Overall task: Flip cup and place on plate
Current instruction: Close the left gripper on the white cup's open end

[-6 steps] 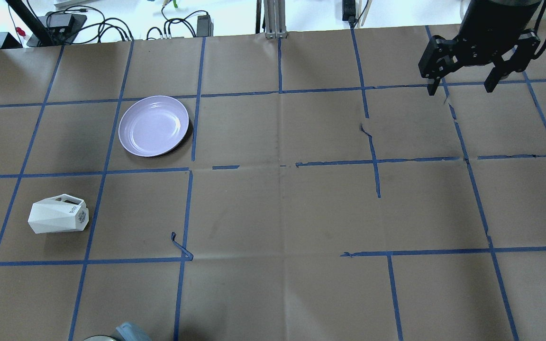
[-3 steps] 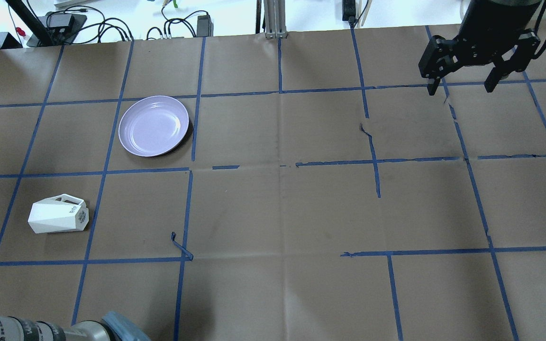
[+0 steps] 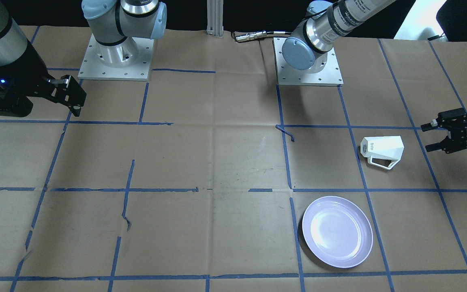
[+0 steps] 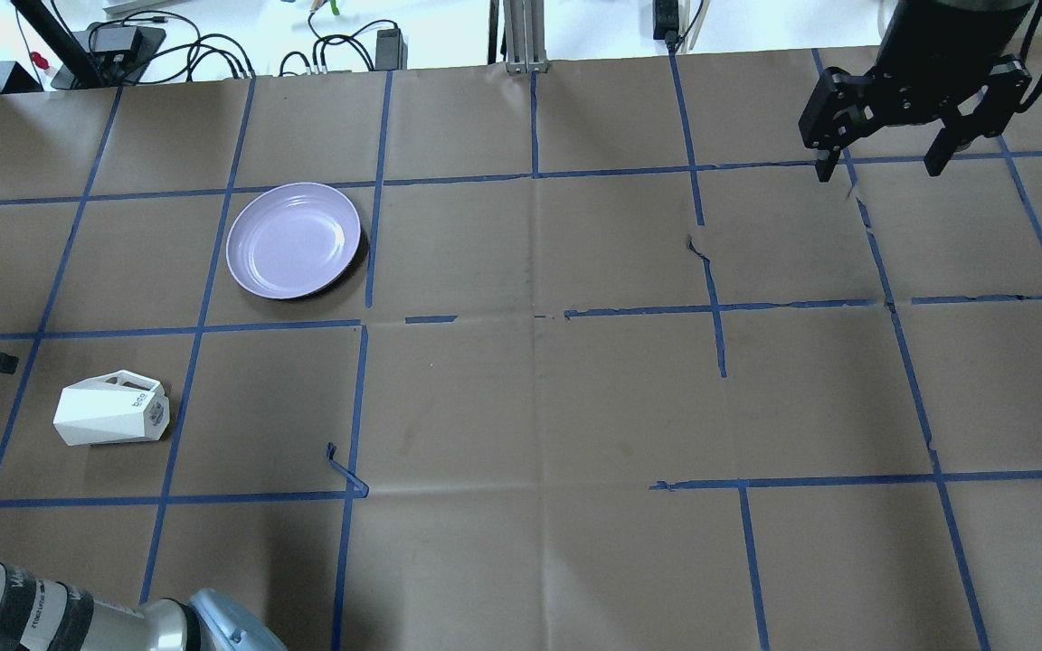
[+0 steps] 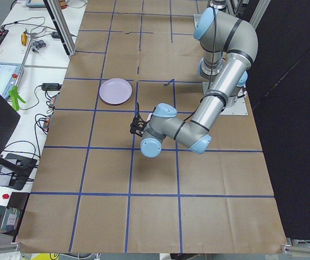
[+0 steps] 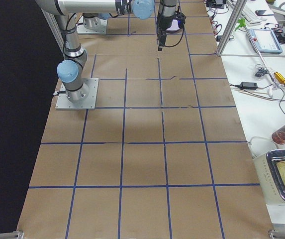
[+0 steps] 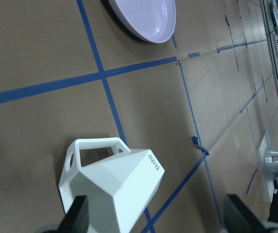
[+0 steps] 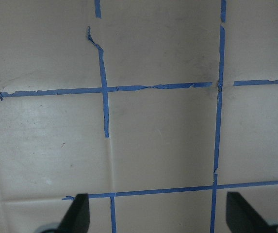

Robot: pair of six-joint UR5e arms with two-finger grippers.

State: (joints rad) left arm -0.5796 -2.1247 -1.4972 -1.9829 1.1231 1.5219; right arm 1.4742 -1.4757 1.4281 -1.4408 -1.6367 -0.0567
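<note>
The white faceted cup [image 4: 111, 416] lies on its side on the brown paper, lettered base toward the table's middle, wide rim toward the left edge; it also shows in the front view [image 3: 383, 150] and the left wrist view [image 7: 114, 189]. The lavender plate [image 4: 293, 240] sits empty beyond it, also in the front view [image 3: 337, 231]. My left gripper [image 3: 430, 138] is open and empty, low, just outside the cup's rim end and apart from it. My right gripper [image 4: 879, 170] is open and empty, high over the far right.
A loose curl of blue tape [image 4: 345, 470] sticks up right of the cup. Torn tape and paper [image 4: 697, 244] lie mid-table. Cables and power bricks [image 4: 213, 50] lie past the far edge. The arm bases [image 3: 306, 61] stand on the robot's side.
My left arm has swung in at the overhead view's lower left, and a left fingertip now shows at its left edge near the cup. The right gripper, cup and plate have not moved.
</note>
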